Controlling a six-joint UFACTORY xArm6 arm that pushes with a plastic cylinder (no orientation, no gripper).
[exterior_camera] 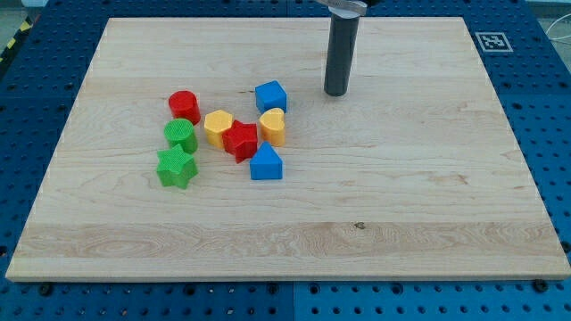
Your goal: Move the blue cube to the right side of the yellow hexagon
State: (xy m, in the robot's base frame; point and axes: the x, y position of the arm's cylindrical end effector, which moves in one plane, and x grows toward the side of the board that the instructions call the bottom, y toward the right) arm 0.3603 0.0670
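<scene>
While upright, my tip (336,92) – right of blue cube (270,95)

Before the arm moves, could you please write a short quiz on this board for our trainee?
1. True or false: my tip touches the blue cube.
2. Which block lies nearest the view's bottom? A) red cylinder B) green star C) yellow heart
3. Fill in: the block between the yellow hexagon and the heart is coloured ____.

Key
1. False: the tip stands apart from the cube, toward the view's right.
2. B.
3. Red: the red block sits there, so the spot right of the hexagon is taken.
</scene>
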